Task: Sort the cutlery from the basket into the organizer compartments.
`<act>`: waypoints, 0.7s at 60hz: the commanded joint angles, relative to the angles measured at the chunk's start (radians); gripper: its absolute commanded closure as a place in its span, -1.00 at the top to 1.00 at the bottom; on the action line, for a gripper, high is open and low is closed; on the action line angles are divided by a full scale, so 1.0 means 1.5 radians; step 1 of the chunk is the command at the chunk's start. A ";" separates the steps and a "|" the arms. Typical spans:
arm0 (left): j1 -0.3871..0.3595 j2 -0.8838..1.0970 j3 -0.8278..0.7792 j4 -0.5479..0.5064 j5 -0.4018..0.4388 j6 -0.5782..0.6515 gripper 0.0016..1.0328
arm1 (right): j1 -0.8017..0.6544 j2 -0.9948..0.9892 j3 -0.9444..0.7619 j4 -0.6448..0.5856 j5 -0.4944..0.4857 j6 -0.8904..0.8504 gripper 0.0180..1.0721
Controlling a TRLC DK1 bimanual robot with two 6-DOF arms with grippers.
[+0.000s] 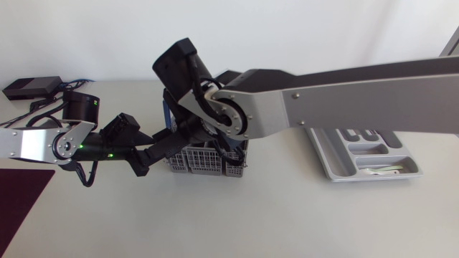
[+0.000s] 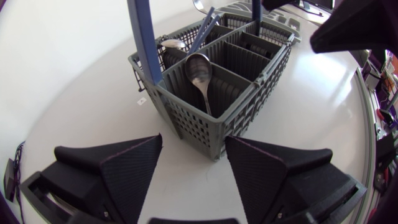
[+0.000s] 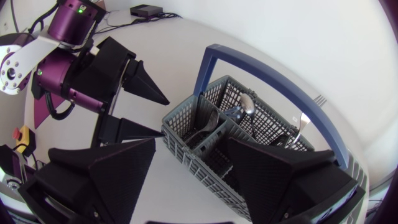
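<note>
Two grippers are at the grey basket (image 1: 192,162), which sits mid-tabletop (image 1: 237,222). The left gripper (image 2: 194,142) has its fingers apart around one corner, and contact is hard to judge. The right gripper (image 3: 191,144), fingers also spread, hangs over it. A spoon (image 2: 198,70) and perhaps a fork (image 3: 303,122) stand inside. The organizer (image 1: 331,163) lies well to the right.

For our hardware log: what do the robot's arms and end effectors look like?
Left arm and right arm: silver-grey links, black joints; the left has green lights and a looped black cable. Left end effector and right end effector: matte black, two broad wedge-shaped fingers.
</note>
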 commanded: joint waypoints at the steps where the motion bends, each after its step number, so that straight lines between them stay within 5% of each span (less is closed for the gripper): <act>1: 0.005 0.004 -0.012 0.004 0.014 0.014 0.36 | 0.007 0.031 0.026 0.007 0.016 0.039 0.49; 17: 0.018 -0.004 -0.015 0.000 0.036 0.026 0.36 | 0.006 0.083 0.052 0.025 0.037 0.062 0.12; 42: 0.025 -0.050 -0.042 -0.004 0.060 0.030 0.36 | 0.004 0.142 0.069 0.072 0.070 0.080 0.12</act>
